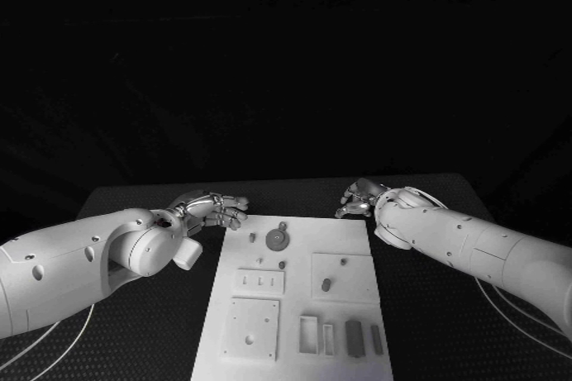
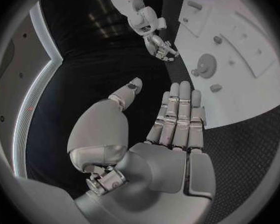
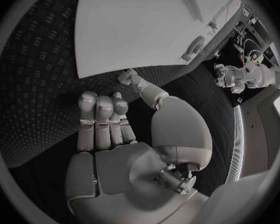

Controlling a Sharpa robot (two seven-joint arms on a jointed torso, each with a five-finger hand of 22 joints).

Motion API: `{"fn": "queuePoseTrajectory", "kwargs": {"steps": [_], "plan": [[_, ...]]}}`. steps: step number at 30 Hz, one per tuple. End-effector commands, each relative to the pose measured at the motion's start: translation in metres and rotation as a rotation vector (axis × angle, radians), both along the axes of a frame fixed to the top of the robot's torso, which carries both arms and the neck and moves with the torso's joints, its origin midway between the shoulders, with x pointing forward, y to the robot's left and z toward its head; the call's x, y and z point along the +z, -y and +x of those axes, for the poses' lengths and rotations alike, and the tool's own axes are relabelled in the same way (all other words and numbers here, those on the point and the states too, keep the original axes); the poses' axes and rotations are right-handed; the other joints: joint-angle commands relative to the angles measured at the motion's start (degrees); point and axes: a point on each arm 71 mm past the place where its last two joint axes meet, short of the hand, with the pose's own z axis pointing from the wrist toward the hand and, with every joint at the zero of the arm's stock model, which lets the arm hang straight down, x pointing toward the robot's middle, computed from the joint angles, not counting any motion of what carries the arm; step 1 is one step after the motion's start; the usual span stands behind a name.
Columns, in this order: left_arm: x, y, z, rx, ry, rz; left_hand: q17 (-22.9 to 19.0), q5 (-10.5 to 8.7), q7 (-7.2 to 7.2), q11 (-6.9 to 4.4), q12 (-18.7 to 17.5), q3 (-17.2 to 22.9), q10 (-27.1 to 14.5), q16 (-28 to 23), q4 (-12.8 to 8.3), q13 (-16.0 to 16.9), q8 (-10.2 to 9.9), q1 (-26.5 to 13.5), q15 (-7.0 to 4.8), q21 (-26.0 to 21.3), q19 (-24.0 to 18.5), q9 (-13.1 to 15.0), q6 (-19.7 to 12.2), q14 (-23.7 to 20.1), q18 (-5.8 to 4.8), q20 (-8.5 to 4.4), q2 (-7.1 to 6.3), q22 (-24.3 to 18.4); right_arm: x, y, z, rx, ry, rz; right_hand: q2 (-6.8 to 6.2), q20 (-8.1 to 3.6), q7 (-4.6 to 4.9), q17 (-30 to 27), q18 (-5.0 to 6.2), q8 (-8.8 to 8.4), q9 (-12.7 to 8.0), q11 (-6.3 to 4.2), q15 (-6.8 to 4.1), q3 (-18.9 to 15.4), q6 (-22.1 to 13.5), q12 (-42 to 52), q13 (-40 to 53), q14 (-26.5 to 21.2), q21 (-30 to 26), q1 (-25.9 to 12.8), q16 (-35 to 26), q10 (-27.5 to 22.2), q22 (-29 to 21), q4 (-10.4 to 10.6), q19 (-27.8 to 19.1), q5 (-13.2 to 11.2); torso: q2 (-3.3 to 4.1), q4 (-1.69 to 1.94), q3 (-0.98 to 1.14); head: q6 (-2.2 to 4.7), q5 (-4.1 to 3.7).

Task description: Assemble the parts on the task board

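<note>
While the task board [image 1: 298, 302] lies mid-worktop [image 1: 143, 348] with its parts [image 1: 278, 238] resting on it, the left robot hand [image 1: 212, 209] and right robot hand [image 1: 359, 199] flank its far corners, fingers extended, holding nothing.

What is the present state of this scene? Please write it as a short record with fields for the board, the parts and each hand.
board: white rectangular task board in the middle of the black table
parts: small grey pieces on the board; round grey disc near its far end, dark upright blocks at its near end
left hand: silver left hand beside the board's far left corner, holding nothing
right hand: silver right hand at the board's far right corner, holding nothing
</note>
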Motion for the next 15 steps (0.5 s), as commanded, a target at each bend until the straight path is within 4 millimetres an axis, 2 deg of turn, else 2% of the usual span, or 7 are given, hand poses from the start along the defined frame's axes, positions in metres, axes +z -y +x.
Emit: {"fn": "queuePoseTrajectory", "kwargs": {"steps": [1,15], "plan": [[0.0019,0.0012,0.0006,-0.003,0.014,0.001,-0.10,0.16,0.13,-0.34,0.27,0.04,0.08,0.36,-0.29,0.08,0.24,-0.05,-0.22,0.10,0.06,0.08,0.46,0.17,-0.16,-0.14,0.71,0.83,-0.0009,-0.0022,-0.0014,0.017,-0.019,-0.028,-0.04,0.03,0.75,0.06,3.11,0.30,-0.07,0.24,-0.43,-0.28,6.87,0.27,-0.09,-0.01,0.40,-0.62,0.33,-6.94,0.10,0.32,0.39,-0.27,0.07,0.01,0.02,-0.13,-0.01],[0.0012,-0.0010,0.0011,-0.001,0.008,0.006,-0.13,0.16,0.13,-0.31,0.24,-0.05,-0.02,0.35,-0.33,0.05,0.23,-0.13,-0.22,0.07,0.09,0.05,0.41,0.15,-0.17,-0.15,0.76,0.82,-0.0009,-0.0030,-0.0027,0.033,-0.020,-0.062,0.00,-0.14,0.53,0.09,3.11,0.55,-0.04,0.03,-0.62,-0.30,7.45,0.34,-0.11,0.05,0.49,-0.71,0.47,-6.83,0.15,0.54,0.49,-0.32,0.16,0.03,0.01,-0.17,-0.03]]}}
